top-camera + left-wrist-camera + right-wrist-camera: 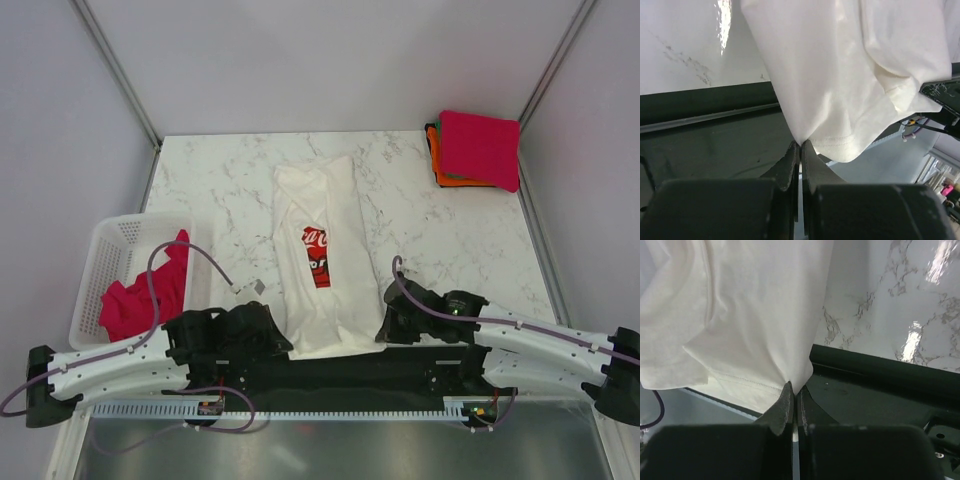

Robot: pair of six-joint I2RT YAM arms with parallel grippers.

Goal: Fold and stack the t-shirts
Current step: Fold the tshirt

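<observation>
A white t-shirt with a red Coca-Cola print lies lengthwise in the middle of the marble table, its sides folded in. Its near hem hangs over the table's front edge. My left gripper is shut on the hem's left corner. My right gripper is shut on the hem's right corner. A folded stack with a magenta t-shirt on top of an orange and a green one sits at the back right. A loose magenta t-shirt lies in the basket at the left.
A white plastic lattice basket stands at the table's left side. The black front rail runs between the arm bases. Grey walls and metal frame posts close in the table at the back and sides.
</observation>
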